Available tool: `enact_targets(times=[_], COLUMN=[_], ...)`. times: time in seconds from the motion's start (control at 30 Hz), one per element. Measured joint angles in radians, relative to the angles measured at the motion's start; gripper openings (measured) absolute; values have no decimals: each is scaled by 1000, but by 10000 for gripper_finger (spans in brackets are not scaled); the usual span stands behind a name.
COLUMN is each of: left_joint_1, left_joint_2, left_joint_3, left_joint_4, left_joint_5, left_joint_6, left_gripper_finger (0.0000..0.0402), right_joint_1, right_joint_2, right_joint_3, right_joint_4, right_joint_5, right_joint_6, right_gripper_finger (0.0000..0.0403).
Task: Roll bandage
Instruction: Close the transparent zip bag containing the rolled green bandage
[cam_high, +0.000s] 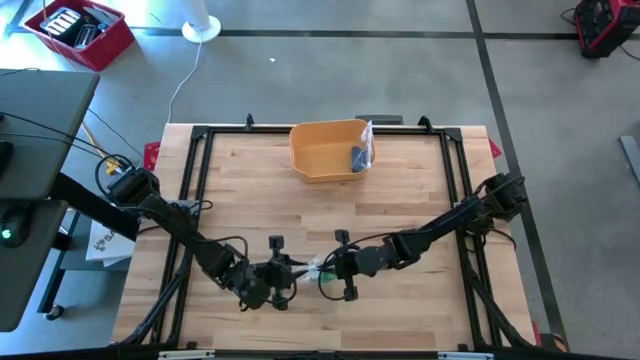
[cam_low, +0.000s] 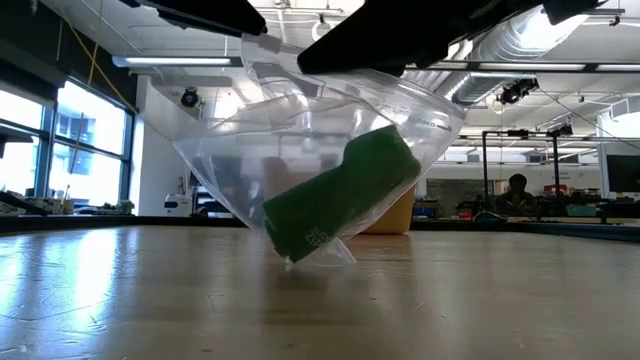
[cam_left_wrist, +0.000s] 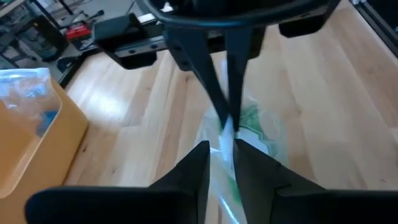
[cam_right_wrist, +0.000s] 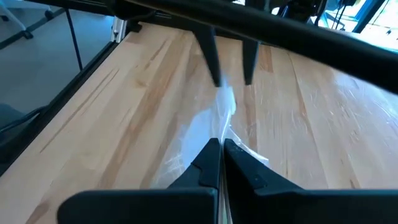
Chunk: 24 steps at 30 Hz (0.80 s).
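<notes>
The wooden bench is lying mostly bare between its black frame rails, with only an orange bin sitting near the far edge at the middle; the near strip, where both arms are meeting, is close to the front rail. The left arm is reaching in from the left side and the right arm from the right, both stretched low and angled toward each other. Between them a clear plastic bag is hanging, its lower corner touching the bench, with a green rolled bandage lying tilted inside it. The right claw is pressed together, pinching the bag's edge. The left claw is closing on the same edge just beside it, its fingers standing slightly apart around the plastic.
</notes>
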<state>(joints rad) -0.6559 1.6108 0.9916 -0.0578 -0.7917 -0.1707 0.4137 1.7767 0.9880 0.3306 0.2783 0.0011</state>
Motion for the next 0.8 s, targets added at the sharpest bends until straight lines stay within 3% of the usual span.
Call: enact_targets(times=[0.4, 0.6, 0.8], left_joint_1=[3, 22, 61], left_joint_2=[1, 2, 2], left_joint_3=[0, 0, 0], left_joint_4=[5, 34, 142], left_joint_5=[0, 3, 113], left_joint_6=[-10, 39, 147], left_gripper_finger=[5, 4, 5], right_joint_1=[7, 15, 17], right_joint_2=[-39, -39, -39], right_joint_3=[0, 0, 0], right_joint_4=[-7, 9, 10], right_joint_5=[-1, -10, -49], right_joint_6=[-1, -1, -1], right_gripper_finger=[0, 0, 0])
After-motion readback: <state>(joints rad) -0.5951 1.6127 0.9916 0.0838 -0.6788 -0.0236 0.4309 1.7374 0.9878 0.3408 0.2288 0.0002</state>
